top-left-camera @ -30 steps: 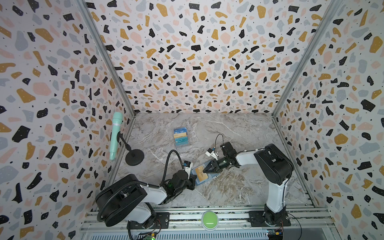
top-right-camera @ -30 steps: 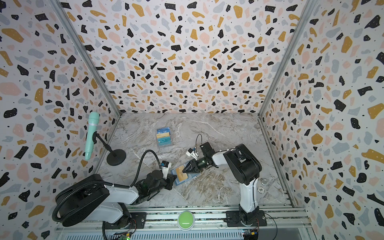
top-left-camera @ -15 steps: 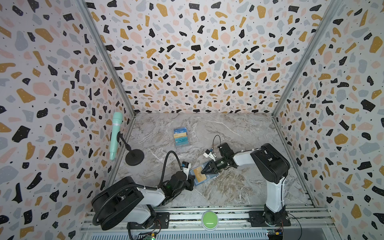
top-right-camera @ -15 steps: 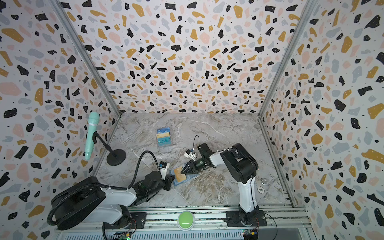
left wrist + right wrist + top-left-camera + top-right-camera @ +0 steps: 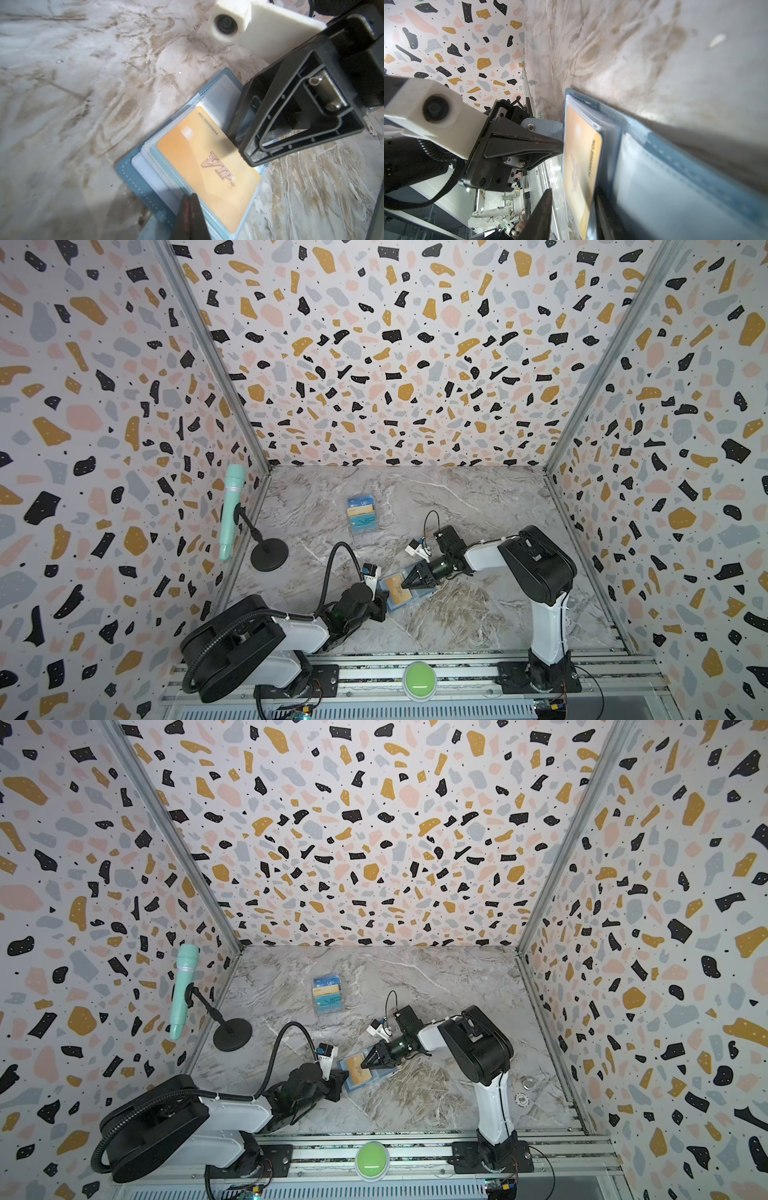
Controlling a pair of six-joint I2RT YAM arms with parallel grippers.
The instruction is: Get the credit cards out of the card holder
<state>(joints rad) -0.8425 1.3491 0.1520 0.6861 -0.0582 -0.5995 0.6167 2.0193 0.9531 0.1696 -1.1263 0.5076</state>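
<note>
Since a second ago the right jaws have slid further over the open card holder [image 5: 133, 174], which lies on the bench [image 5: 457, 497] between the two arms. They stand partly spread, one to each side of the yellow card [image 5: 207, 166], and are not yet squeezing it. The left jaws are pressed together, their tip against the holder's edge beside the snap tab [image 5: 544, 126]. Whether they pinch a layer I cannot tell.

The risk is that closing catches the clear sleeve along with the card. The whole holder would then drag, or lift if the left tip slips.

The yellow card looks to sit in the topmost sleeve, and the sleeves beneath show no card that I can see. The clear rack [image 5: 360, 514], well behind, holds three cards.
</note>
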